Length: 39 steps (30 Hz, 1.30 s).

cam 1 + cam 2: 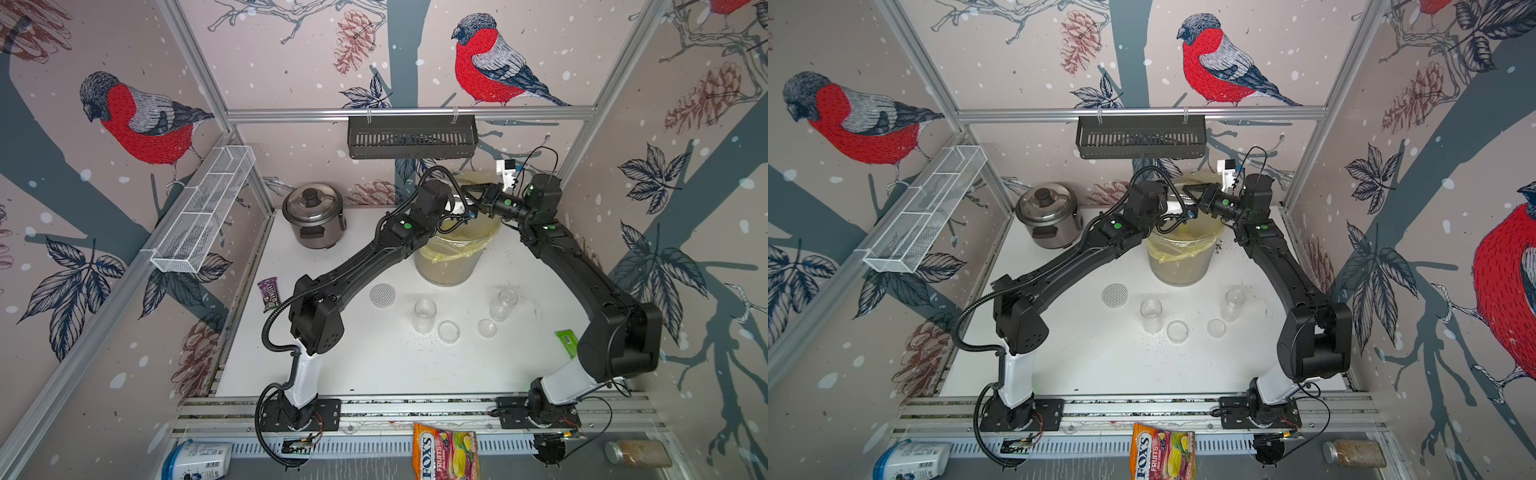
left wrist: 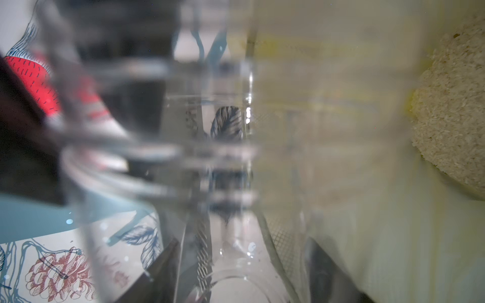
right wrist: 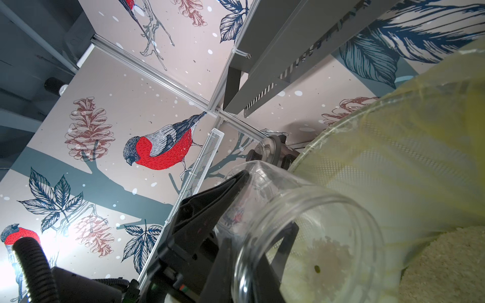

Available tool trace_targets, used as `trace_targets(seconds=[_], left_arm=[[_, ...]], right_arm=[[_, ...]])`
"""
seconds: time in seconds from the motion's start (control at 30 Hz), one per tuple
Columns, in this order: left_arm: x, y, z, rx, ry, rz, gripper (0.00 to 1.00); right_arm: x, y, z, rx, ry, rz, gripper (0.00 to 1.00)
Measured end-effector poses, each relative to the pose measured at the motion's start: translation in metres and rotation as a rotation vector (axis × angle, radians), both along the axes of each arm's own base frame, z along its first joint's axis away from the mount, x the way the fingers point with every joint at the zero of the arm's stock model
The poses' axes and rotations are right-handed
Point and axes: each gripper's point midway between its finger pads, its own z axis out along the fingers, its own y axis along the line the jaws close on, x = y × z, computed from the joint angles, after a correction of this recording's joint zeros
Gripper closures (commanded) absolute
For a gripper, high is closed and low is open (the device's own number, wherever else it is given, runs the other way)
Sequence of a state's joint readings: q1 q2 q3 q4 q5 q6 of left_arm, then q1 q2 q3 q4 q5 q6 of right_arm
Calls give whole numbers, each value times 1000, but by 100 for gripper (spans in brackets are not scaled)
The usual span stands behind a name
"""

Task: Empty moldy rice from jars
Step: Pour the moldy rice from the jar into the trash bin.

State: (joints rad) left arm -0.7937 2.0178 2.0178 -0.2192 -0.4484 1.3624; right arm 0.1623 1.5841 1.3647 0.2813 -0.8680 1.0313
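A pale clump of moldy rice (image 3: 328, 251) appears to cling inside the wider jar (image 3: 315, 204), which the left gripper (image 3: 262, 210) clasps around its body and holds tipped on its side, mouth open, over the yellow-bagged bin (image 1: 449, 266) near the far edge of the table (image 1: 374, 365). A rice heap (image 2: 451, 118) lies at the bottom of the bin. The right gripper (image 1: 467, 190) is at the jar above the bin's rim, its fingers seemingly drawn together to a point and pinching the rim of the jar's mouth. Towards the middle of the table, in front of the bin, the two narrow jars (image 1: 424, 313) (image 1: 503, 303) stand upright and uncapped, looking empty, with their clear lids (image 1: 449, 330) (image 1: 487, 327) lying flat between them and the silver dotted lid (image 1: 382, 295) to the left. The job seems to be in its closing stage: the last jar is being emptied, and the remaining clump looks stuck. The next move probably calls for a steeper tilt, a shake or a tap to free it, keeping the mouth inside the bin's rim so grains do not scatter on the table.
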Motion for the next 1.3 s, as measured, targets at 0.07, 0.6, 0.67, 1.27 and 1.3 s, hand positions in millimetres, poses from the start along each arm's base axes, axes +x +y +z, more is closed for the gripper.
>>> trace_targets(seconds=[0.07,0.6,0.67,1.27,1.3], left_arm=[[0,-1,2,3,4,-2,51],[-5,-2,5,-1,43,-22,33],[-5,-2,6,-5,44,-24,31],[-3,7,3,23,44,33,5],[-3,7,3,23,43,33,4]], right_arm=[[0,-1,0,11,4,-4,94],[-6,-6,6,130,13,-1,98],[-7,-7,7,132,14,-3,98],[1,3,8,113,-26,-46,99],[1,3,8,111,-31,-49,99]])
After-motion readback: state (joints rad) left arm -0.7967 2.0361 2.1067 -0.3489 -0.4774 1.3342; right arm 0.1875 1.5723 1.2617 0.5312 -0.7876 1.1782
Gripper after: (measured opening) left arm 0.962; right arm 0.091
